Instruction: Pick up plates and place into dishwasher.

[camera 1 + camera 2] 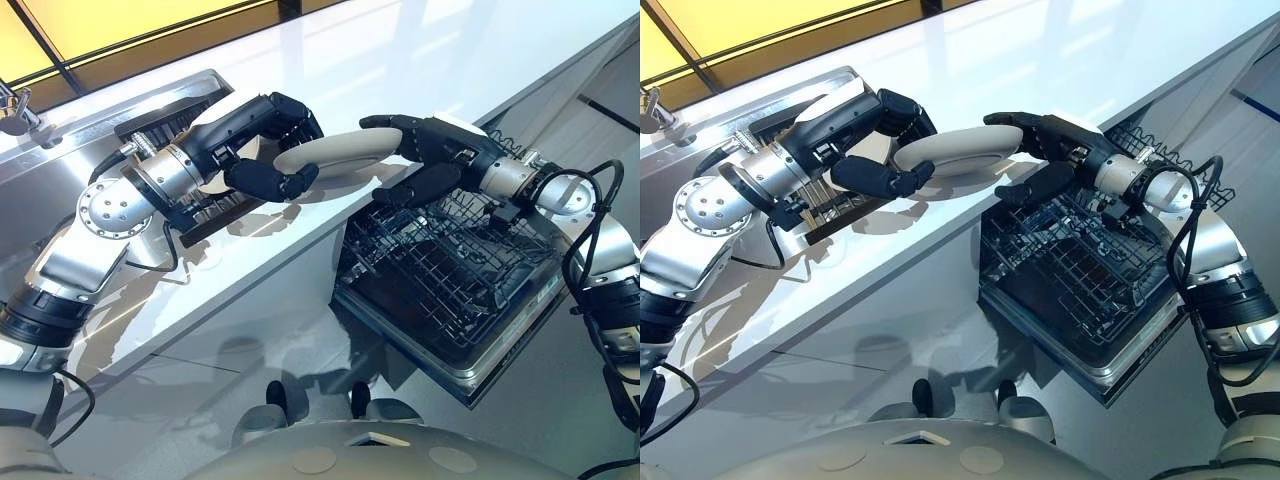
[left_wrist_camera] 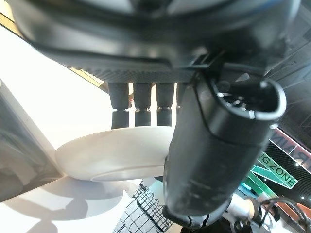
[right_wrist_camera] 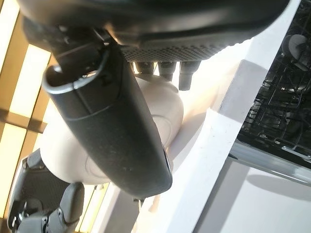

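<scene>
Left robot hand (image 1: 270,120) curled on plate (image 1: 335,155), fingers over rim, thumb beneath. Right robot hand (image 1: 435,145) open at opposite rim. Plate held in air above tabletop (image 1: 400,60) edge, beside open dishwasher rack (image 1: 450,270). Risk: hold by one hand only, plate slips, strikes tabletop edge or rack wires. Dark tray (image 1: 160,115) behind left robot hand. Upright rack tines obstruct flat lowering.

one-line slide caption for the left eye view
The left robot hand holds one pale plate near the open right robot hand above the counter edge, beside the dishwasher rack.
</scene>
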You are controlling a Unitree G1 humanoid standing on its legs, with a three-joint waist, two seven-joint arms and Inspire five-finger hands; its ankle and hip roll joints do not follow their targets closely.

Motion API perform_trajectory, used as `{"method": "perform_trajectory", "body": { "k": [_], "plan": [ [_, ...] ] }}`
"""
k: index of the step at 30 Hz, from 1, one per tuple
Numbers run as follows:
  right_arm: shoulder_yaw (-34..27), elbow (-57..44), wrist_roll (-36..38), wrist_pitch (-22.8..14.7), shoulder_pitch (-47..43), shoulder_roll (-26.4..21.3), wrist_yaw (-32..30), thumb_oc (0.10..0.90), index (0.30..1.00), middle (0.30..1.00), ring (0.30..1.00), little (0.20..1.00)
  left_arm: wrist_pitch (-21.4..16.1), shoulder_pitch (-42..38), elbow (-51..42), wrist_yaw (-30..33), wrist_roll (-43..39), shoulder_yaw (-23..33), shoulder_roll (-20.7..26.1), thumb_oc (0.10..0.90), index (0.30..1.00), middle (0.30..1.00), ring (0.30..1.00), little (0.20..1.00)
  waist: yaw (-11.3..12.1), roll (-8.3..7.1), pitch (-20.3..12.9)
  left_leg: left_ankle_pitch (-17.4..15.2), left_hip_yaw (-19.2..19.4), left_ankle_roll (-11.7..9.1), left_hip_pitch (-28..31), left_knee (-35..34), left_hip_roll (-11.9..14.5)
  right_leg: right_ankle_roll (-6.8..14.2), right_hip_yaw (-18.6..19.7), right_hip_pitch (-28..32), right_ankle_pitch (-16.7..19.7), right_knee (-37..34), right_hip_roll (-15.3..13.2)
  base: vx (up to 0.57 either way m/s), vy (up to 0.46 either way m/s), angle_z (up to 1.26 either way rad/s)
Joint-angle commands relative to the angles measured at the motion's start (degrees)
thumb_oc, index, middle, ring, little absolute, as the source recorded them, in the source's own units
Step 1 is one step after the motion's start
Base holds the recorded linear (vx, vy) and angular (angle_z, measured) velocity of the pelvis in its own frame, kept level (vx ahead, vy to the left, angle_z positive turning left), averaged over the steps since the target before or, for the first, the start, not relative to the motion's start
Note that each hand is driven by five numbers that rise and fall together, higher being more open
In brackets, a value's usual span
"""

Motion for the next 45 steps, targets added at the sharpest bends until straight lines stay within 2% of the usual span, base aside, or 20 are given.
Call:
{"method": "perform_trajectory", "body": {
  "k": [1, 6, 9, 13, 20, 24, 25, 27, 29, 35, 39, 45],
  "plan": [
    [2.66, -5.13, 6.49, -11.97, -12.06, 2.55, 3.26, 0.8, 0.9, 0.9, 0.9, 0.9, -5.02, -8.5, 1.71, 1.61, -3.58, -2.41, -1.45, 0.1, 0.3, 0.3, 0.3, 0.2, 0.34, -0.34, -5.75, -3.73, -1.09, 2.13, -0.73, 0.24, -4.01, 2.62, -2.04, -2.93, -4.66, 6.72, 4.4, 0.02, -0.012, 0.04],
    [3.4, -6.15, 6.6, -11.93, -14.12, 2.66, 5.25, 0.8, 0.9, 0.9, 0.9, 0.9, -5.09, -8.25, 2.14, 1.04, -3.65, -2.3, -1.91, 0.1, 0.3, 0.3, 0.3, 0.2, 0.8, -0.49, -5.95, -3.63, -1.8, 2.01, -1.09, 0.37, -3.96, 2.54, -1.76, -2.84, -4.58, 6.44, 4.47, 0.01, -0.011, 0.03],
    [4.07, -7.39, 5.67, -13.55, -14.74, 1.5, 4.15, 0.8, 0.9, 0.9, 0.9, 0.9, -4.71, -8.19, 1.94, 1.19, -3.82, -2.36, -1.69, 0.1, 0.3, 0.3, 0.3, 0.2, 0.93, -0.58, -6.0, -3.49, -2.09, 1.96, -1.27, 0.4, -3.83, 2.49, -1.65, -2.82, -4.57, 6.35, 4.44, 0.0, -0.008, 0.03],
    [4.48, -8.01, 1.16, -14.36, -16.25, 0.74, 2.26, 0.8, 0.9, 0.9, 0.9, 0.9, -4.42, -8.71, 2.49, 1.04, -4.1, -2.51, -1.72, 0.1, 0.3, 0.3, 0.3, 0.2, 0.92, -0.69, -6.16, -3.25, -2.65, 1.89, -1.56, 0.4, -3.75, 2.36, -1.1, -3.0, -4.56, 6.48, 4.49, -0.01, -0.011, 0.09],
    [5.06, -10.38, -4.55, -13.07, -16.22, -1.91, 2.63, 0.8, 0.9, 0.9, 0.9, 0.9, -4.32, -8.3, 2.03, 1.11, -4.17, -1.83, -1.64, 0.1, 0.3, 0.3, 0.3, 0.2, 0.63, -0.74, -6.24, -2.94, -3.16, 1.75, -1.77, 0.38, -3.52, 2.33, -0.59, -3.36, -4.86, 7.26, 4.43, -0.01, -0.002, 0.11],
    [5.59, -10.41, -13.64, -14.19, -16.54, -3.25, -1.29, 0.8, 0.9, 0.9, 0.9, 0.9, -4.46, -8.63, 2.29, 1.41, -4.19, -2.27, -1.44, 0.1, 0.3, 0.3, 0.3, 0.2, 0.39, -0.67, -6.4, -2.87, -3.23, 1.7, -1.8, 0.37, -3.36, 2.32, -0.35, -3.57, -5.05, 7.78, 4.3, -0.01, 0.004, 0.1],
    [5.81, -10.3, -19.99, -14.38, -16.86, -4.84, -3.95, 0.8, 0.9, 0.9, 0.9, 0.9, -4.21, -8.66, 2.12, 1.88, -4.16, -2.35, -1.16, 0.1, 0.3, 0.3, 0.3, 0.2, 0.17, -0.62, -6.46, -2.8, -3.19, 1.65, -1.77, 0.32, -3.3, 2.35, -0.21, -3.66, -5.1, 7.99, 4.26, -0.01, 0.009, 0.06],
    [5.76, -10.0, -23.91, -14.89, -17.23, -6.99, -4.34, 0.8, 0.9, 0.9, 0.9, 0.9, -4.05, -8.58, 2.03, 2.16, -4.53, -2.01, -0.5, 0.1, 0.3, 0.3, 0.3, 0.2, -0.02, -0.6, -6.54, -2.79, -3.11, 1.62, -1.77, 0.26, -3.25, 2.45, -0.12, -3.68, -5.17, 8.11, 4.16, 0.0, 0.0, 0.0],
    [5.68, -11.17, -21.73, -13.22, -18.02, -8.97, -3.28, 0.8, 0.9, 0.9, 0.9, 0.9, -3.71, -8.3, 1.61, 2.21, -4.76, -1.46, 0.06, 0.1, 0.3, 0.3, 0.3, 0.2, -0.18, -0.64, -6.59, -2.69, -3.06, 1.53, -1.8, 0.25, -3.18, 2.47, 0.02, -3.81, -5.25, 8.38, 4.12, 0.0, 0.0, 0.0],
    [5.55, -12.23, -23.98, -11.14, -18.55, -11.39, -2.57, 0.8, 0.9, 0.9, 0.9, 0.9, -3.51, -7.35, 1.49, 2.6, -4.75, -0.3, 0.57, 0.1, 0.3, 0.3, 0.3, 0.2, -0.55, -0.61, -6.65, -2.7, -3.11, 1.43, -1.64, 0.26, -3.08, 2.5, 0.45, -3.96, -5.51, 8.96, 3.93, 0.0, 0.002, 0.01],
    [5.67, -12.11, -22.48, -11.42, -18.99, -12.14, -2.38, 0.8, 0.9, 0.9, 0.9, 0.9, -4.01, -7.17, 2.12, 2.38, -4.84, -0.07, 0.83, 0.1, 0.3, 0.3, 0.3, 0.2, -0.59, -0.51, -6.7, -2.73, -3.16, 1.38, -1.58, 0.26, -3.0, 2.53, 0.46, -4.05, -5.81, 9.43, 3.76, -0.01, 0.01, 0.05],
    [5.05, -11.14, -25.26, -13.57, -19.83, -12.69, -7.32, 0.8, 0.9, 0.9, 0.9, 0.9, -4.97, -7.16, 3.37, 2.56, -4.5, -0.22, 0.64, 0.1, 0.3, 0.3, 0.3, 0.2, -0.57, -0.37, -6.94, -2.81, -3.22, 1.39, -1.57, 0.33, -2.98, 2.6, 0.41, -4.12, -6.08, 9.84, 3.46, 0.0, 0.0, 0.0]
  ]
}}
